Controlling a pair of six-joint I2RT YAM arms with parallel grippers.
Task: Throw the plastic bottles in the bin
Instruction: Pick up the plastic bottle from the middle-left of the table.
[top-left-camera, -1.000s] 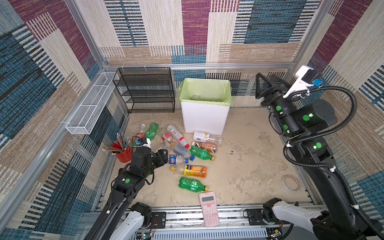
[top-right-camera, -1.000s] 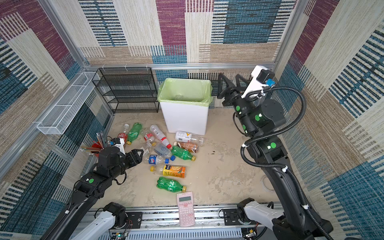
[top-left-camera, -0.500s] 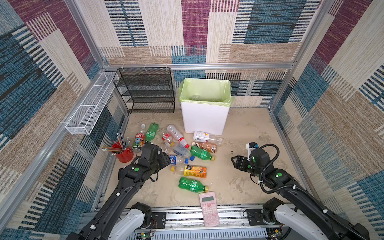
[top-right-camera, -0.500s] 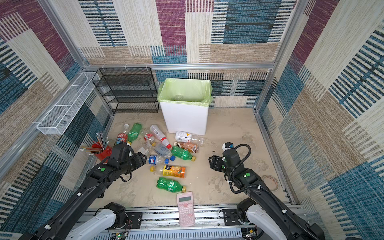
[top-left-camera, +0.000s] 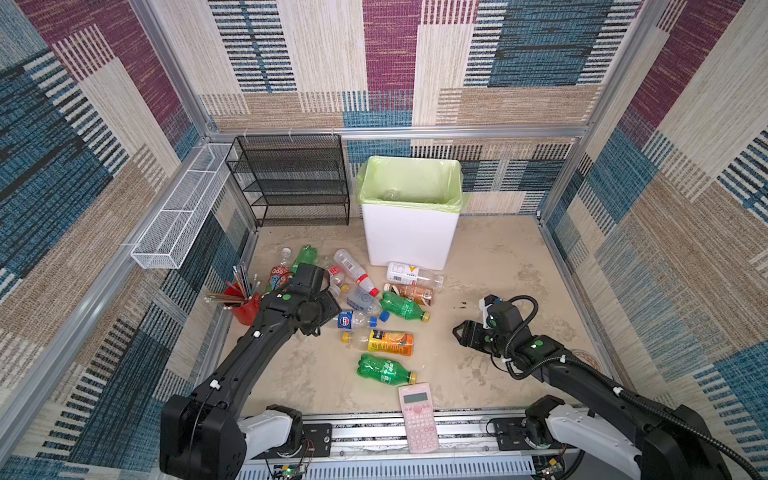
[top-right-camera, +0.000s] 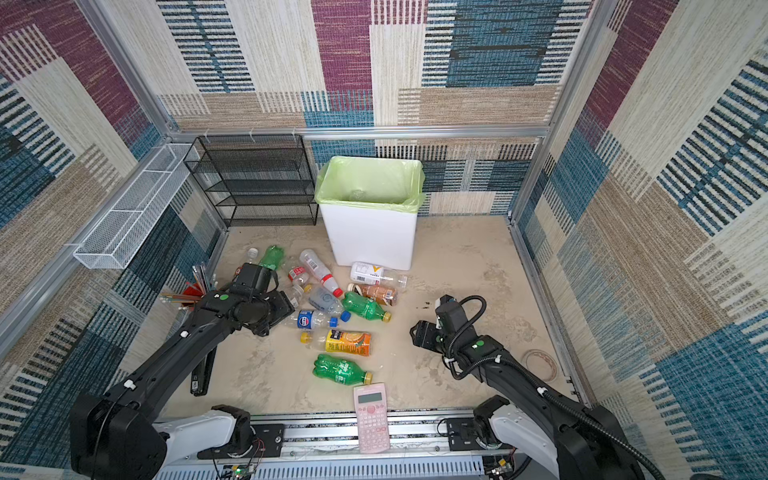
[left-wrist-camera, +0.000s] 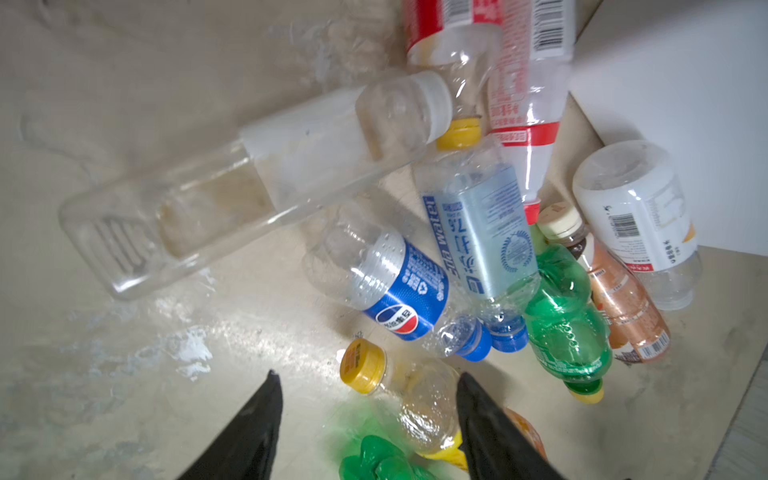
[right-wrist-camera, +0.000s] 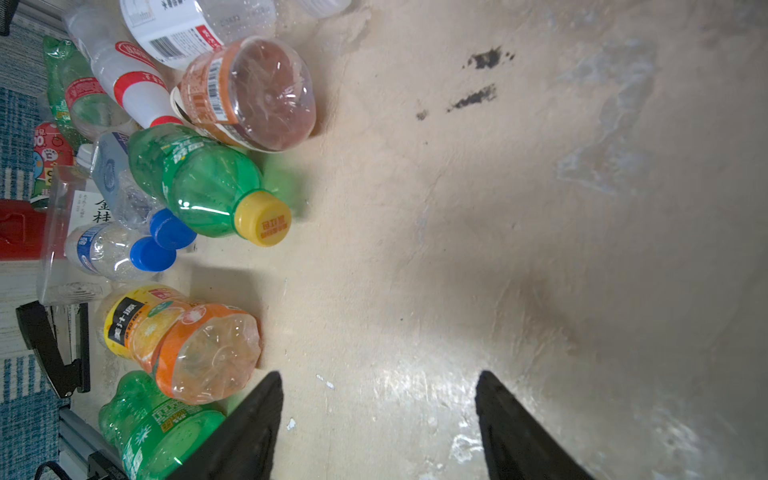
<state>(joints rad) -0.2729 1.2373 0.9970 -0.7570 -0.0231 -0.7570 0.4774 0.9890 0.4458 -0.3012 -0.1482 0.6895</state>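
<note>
Standing leftmost: one white wire basket (top-left-camera: 166, 232) on the left wall, one black mesh rack (top-left-camera: 291, 183) at the far left, one red pencil cup (top-left-camera: 245, 309) on the tabletop (top-left-camera: 498, 266).
Left hand (left-wrist-camera: 365, 374): fingers partly apart and gripping nothing. It hovers at the left edge of the pile, just right of the pencil cup.
Plastic bottles (top-left-camera: 365, 299): twelve that I can count, all lying on the tabletop in one pile left of centre, none in either hand. Three are green, two blue-labelled, one orange-labelled, one brown-labelled, and five clear or white, some with red. One of those five, a clear square one, shows plainly only in the left wrist view.
Deciding relation: the blue-labelled bottle (top-left-camera: 347, 321) lies just right of the left hand, long axis left to right, cap pointing right and away from it. The orange-labelled bottle (top-left-camera: 390, 342) lies just nearer, on the same axis, with its yellow cap toward that hand. The left hand is clearly the closer one, so I judge the next pick to be its own, with the fingers set near to far across a body.
Bin (top-left-camera: 409, 241): one, upright at far centre, just beyond the pile. Something pale lies at its bottom; I cannot tell what.
Pink calculator (top-left-camera: 417, 411): one, at the near edge, centre.
Right hand (right-wrist-camera: 378, 376): fingers wide and empty over bare tabletop, well right of the pile. The orange-labelled bottle's base faces it.
</note>
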